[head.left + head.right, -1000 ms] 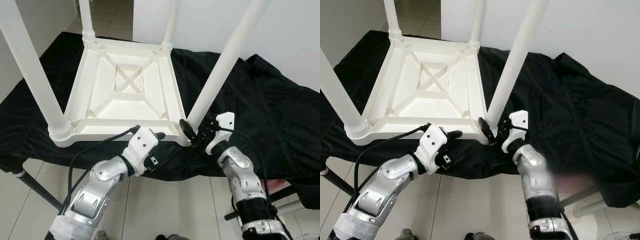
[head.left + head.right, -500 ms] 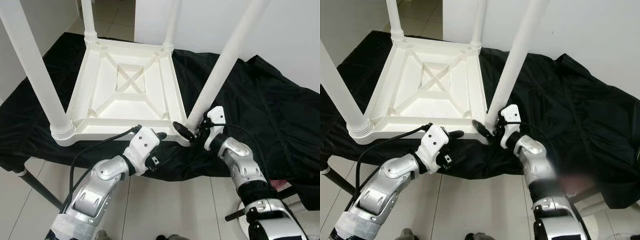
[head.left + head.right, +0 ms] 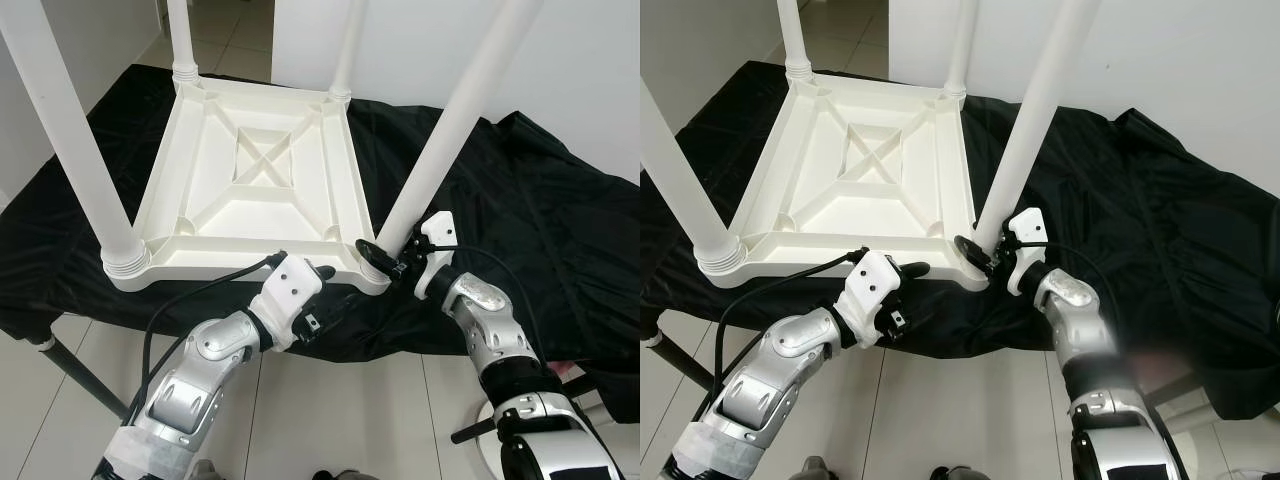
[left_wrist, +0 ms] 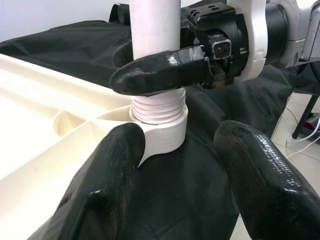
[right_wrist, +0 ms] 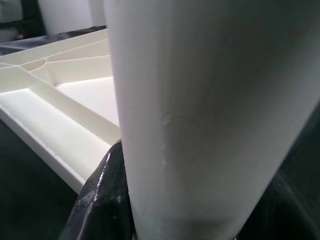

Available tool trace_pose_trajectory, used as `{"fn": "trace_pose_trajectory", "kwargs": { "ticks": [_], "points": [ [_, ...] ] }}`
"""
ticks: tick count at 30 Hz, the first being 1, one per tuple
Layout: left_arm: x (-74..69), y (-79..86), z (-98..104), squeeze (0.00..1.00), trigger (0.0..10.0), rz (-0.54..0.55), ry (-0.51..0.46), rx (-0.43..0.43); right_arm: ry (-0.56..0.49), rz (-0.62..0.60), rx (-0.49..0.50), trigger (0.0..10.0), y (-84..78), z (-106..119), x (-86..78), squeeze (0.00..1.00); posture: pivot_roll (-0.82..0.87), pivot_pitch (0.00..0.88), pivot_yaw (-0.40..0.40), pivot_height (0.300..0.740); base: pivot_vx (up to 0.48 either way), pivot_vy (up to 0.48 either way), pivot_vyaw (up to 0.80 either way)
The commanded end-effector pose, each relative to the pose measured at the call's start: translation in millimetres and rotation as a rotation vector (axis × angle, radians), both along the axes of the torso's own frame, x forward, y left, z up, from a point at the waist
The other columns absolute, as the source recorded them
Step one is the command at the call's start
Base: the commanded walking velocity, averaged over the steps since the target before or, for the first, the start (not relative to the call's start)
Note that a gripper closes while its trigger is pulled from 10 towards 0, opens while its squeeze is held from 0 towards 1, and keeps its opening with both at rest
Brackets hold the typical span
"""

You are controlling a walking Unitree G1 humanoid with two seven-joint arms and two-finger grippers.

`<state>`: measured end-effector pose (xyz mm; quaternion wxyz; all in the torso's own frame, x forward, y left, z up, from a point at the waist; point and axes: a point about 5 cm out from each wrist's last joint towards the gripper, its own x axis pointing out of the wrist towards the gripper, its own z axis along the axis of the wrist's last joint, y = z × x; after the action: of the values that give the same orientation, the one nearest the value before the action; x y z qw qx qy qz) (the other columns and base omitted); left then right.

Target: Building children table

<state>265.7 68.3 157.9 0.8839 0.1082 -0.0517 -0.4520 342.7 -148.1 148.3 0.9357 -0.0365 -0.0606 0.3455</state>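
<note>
My left gripper (image 3: 318, 285) is the nearest thing to me. It hovers at the near edge of the white table (image 3: 255, 185), close to the near right corner, and its two black fingers (image 4: 112, 190) are spread apart with nothing between them. In the left wrist view one finger is low beside the corner socket (image 4: 160, 132) and the other stands over the black cloth (image 3: 520, 210); I cannot tell if the first one touches the plastic.

Just to the right, my right gripper (image 3: 385, 258) is at the foot of the near right leg (image 3: 450, 125), where the leg goes into that socket. It is clenched around the leg: one black finger (image 4: 160, 72) lies across the front of the leg just above the threaded ring, and in the right wrist view the white leg (image 5: 200, 115) stands between my two fingers, very close to the camera.

The table lies upside down on the black cloth, with its ribbed underside up. The near left leg (image 3: 70, 140) stands in its corner at the left. Farther away, the two back legs (image 3: 182, 40) rise from the far corners, and behind them is a white wall (image 3: 580, 60).
</note>
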Motion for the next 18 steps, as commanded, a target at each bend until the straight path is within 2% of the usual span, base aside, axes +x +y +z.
{"fn": "trace_pose_trajectory", "kwargs": {
  "ticks": [1,9,12,15,18],
  "points": [
    [-3.5,-4.3,-2.7,0.00,10.0,-0.027,0.006,0.003,0.028,-0.029,-0.037,10.0,2.4,-8.4,-2.5,0.00,0.06,0.053,-0.114,0.740,0.000,0.000,0.00],
    [-4.6,-5.8,-4.1,0.00,10.0,-0.037,0.008,0.006,0.046,-0.116,-0.013,10.0,19.3,-12.1,-7.8,0.00,0.06,0.050,-0.116,0.740,0.000,0.000,0.00],
    [-4.9,-5.3,-4.6,0.00,10.0,-0.040,0.010,0.010,0.073,-0.256,0.066,10.0,24.1,-10.8,-9.9,0.00,0.06,0.048,-0.116,0.740,0.000,0.000,0.00],
    [-5.0,-5.1,-4.7,0.00,10.0,-0.040,0.010,0.012,0.079,-0.305,0.087,10.0,25.0,-10.8,-10.7,0.00,0.06,0.047,-0.116,0.740,0.000,0.000,0.00],
    [-4.7,-3.6,-4.6,0.00,10.0,-0.040,0.009,0.016,0.109,-0.498,0.172,10.0,35.2,-14.6,-18.5,0.00,0.06,0.043,-0.114,0.740,0.000,0.000,0.00]
  ]
}}
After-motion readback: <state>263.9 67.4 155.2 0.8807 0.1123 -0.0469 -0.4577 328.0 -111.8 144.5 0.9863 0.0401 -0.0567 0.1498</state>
